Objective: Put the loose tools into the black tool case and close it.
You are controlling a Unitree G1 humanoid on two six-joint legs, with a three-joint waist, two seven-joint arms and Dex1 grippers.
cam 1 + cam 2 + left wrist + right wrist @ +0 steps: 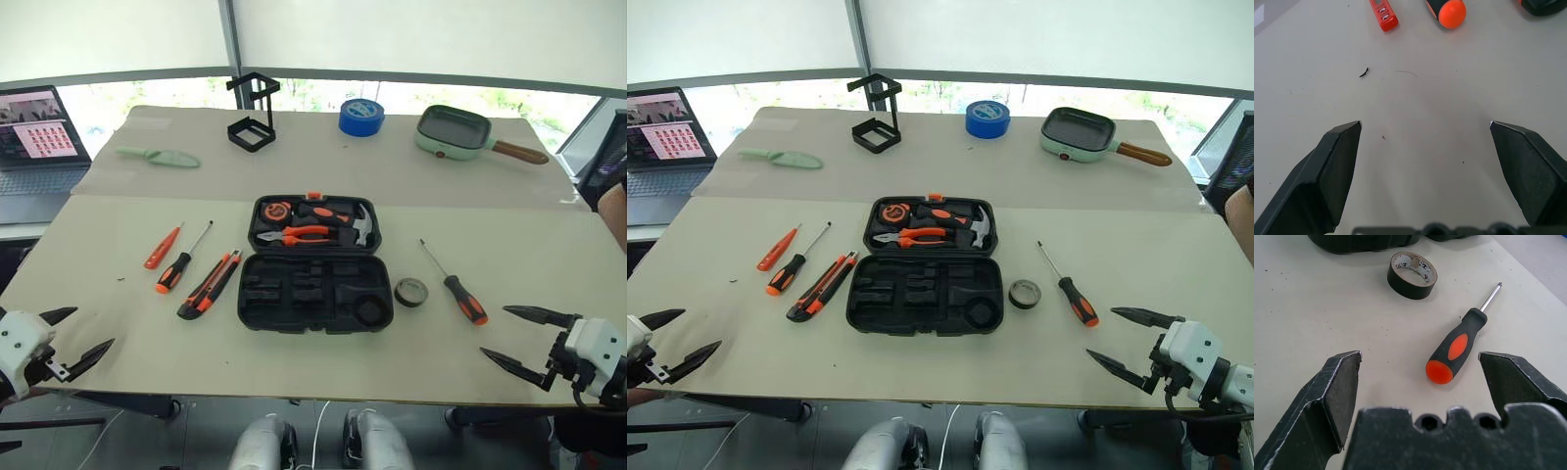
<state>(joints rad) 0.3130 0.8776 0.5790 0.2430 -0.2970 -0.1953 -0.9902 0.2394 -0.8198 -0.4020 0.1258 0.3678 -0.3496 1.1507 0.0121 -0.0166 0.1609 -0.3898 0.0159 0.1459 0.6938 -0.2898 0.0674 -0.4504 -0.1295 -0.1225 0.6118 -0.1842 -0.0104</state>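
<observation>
The black tool case [315, 323] lies open mid-table, its far half holding pliers, a hammer and other tools. To its left lie an orange screwdriver [162, 247], a black-and-orange screwdriver [176, 269] and a utility knife [209, 286]. On its right sit a small dark tape roll [410, 292] and another black-and-orange screwdriver [458, 290]. My left gripper [90, 330] hovers open at the table's near left edge, short of the screwdriver handles [1449, 11]. Open too, my right gripper [495, 332] is at the near right edge, just short of that screwdriver's handle [1457, 346].
Along the far side stand a black wire-frame stand [253, 113], a big blue tape roll [361, 117], a green pan [453, 132] and a pale green knife [159, 156]. A laptop [39, 137] sits off the table's far left.
</observation>
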